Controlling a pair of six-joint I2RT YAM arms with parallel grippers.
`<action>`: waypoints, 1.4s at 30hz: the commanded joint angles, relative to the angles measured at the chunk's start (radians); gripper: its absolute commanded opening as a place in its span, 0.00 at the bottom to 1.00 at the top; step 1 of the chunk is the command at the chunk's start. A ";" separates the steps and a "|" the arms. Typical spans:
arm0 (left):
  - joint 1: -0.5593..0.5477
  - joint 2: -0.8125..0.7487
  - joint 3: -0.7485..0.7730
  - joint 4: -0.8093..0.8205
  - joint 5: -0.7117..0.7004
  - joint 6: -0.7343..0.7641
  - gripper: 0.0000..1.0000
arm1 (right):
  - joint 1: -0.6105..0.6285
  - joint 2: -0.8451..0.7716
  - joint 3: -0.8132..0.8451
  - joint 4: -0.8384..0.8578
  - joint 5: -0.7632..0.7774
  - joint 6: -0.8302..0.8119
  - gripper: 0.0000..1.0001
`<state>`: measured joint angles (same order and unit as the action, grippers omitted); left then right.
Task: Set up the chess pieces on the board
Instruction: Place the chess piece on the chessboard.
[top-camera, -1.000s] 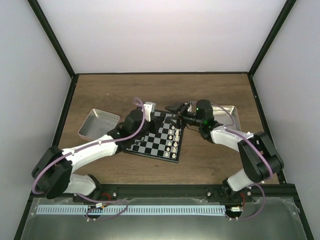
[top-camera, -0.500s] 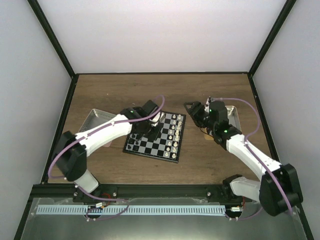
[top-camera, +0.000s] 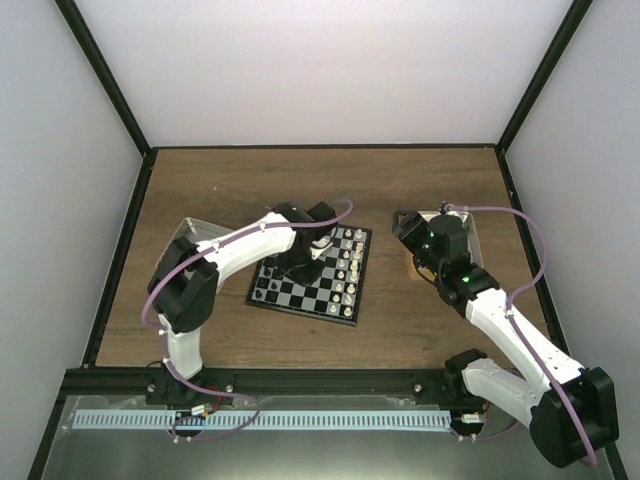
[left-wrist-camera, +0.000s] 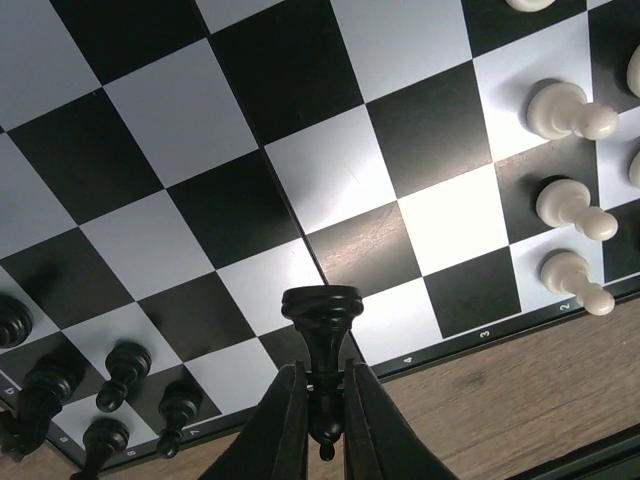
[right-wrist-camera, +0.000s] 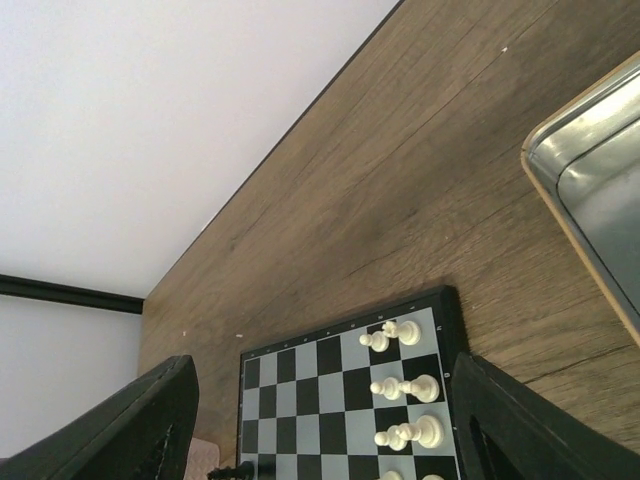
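The board (top-camera: 300, 292) lies mid-table, with black chess pieces (top-camera: 262, 291) on its left side and white ones (top-camera: 347, 266) on its right. My left gripper (top-camera: 307, 257) hangs over the board's middle. In the left wrist view it (left-wrist-camera: 322, 400) is shut on a black chess piece (left-wrist-camera: 320, 315), held above the board (left-wrist-camera: 330, 170) near its numbered edge. Several black pieces (left-wrist-camera: 130, 365) stand at lower left there. My right gripper (top-camera: 404, 226) is right of the board, open and empty (right-wrist-camera: 325, 440); the board's corner (right-wrist-camera: 300, 400) shows between its fingers.
A metal tray (top-camera: 467, 232) sits at the right behind my right gripper and shows in the right wrist view (right-wrist-camera: 590, 190). Another metal tray (top-camera: 188, 247) lies left of the board. White pieces (left-wrist-camera: 570, 205) stand along the board's right side. Black frame rails edge the table.
My left gripper has come over the board's middle and lower. My right gripper has drawn back from the board's far right corner toward the right tray.
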<state>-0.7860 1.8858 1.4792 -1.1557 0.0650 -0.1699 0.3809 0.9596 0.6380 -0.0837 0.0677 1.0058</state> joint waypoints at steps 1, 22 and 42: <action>-0.003 0.024 0.023 -0.062 -0.037 0.031 0.09 | -0.006 0.009 0.006 -0.018 0.050 -0.028 0.71; -0.004 0.085 0.076 -0.066 -0.075 0.009 0.25 | -0.007 0.008 -0.012 0.016 0.039 -0.037 0.71; -0.003 0.078 0.008 0.006 -0.054 -0.008 0.28 | -0.008 0.021 -0.017 0.017 0.035 -0.043 0.72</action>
<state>-0.7860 1.9614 1.5002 -1.1603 0.0170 -0.1734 0.3809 0.9768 0.6250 -0.0811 0.0799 0.9794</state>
